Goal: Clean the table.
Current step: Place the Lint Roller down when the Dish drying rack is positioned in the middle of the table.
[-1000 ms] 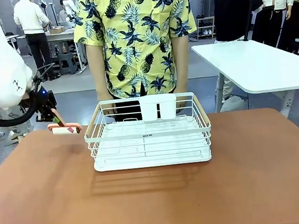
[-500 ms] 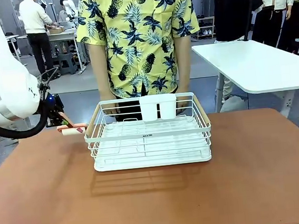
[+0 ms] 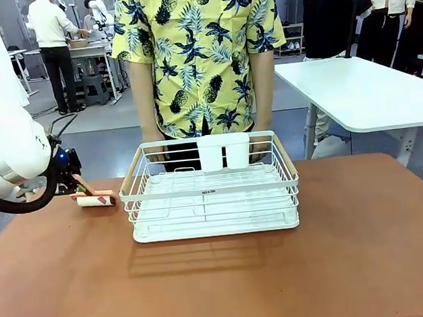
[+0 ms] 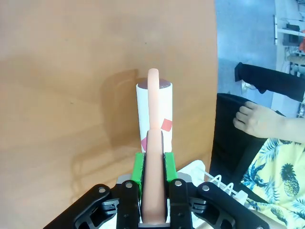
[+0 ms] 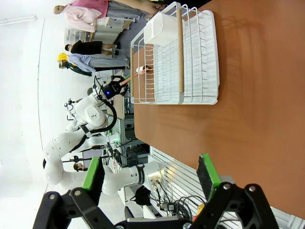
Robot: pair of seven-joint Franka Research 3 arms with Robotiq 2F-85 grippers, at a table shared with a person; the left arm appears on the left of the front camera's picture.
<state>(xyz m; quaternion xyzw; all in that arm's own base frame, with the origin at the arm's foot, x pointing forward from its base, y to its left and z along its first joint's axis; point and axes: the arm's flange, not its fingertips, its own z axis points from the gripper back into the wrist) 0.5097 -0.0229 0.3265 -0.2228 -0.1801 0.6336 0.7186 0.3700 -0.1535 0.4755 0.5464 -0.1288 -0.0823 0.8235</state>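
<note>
The terracotta table (image 3: 223, 277) carries a white wire dish rack (image 3: 212, 200) at its middle. My left gripper (image 3: 76, 185) is shut on the salmon handle of a lint roller (image 3: 96, 200), whose white roll lies low on the table just left of the rack. In the left wrist view the green pads (image 4: 138, 167) clamp the handle, and the lint roller (image 4: 155, 107) points away over the table (image 4: 71, 71). My right gripper (image 5: 150, 174) stands open above the table (image 5: 257, 95), holding nothing, with the rack (image 5: 190, 62) farther off.
A person in a yellow patterned shirt stands at the far side, hands (image 3: 259, 148) at the rack's far rim. Their hand (image 4: 255, 119) also appears beyond the table edge in the left wrist view. A white table (image 3: 362, 91) stands at the back right.
The left gripper carried the lint roller right toward the rack, then drew it back left and down onto the table top. The rack and the person's hands stayed put.
</note>
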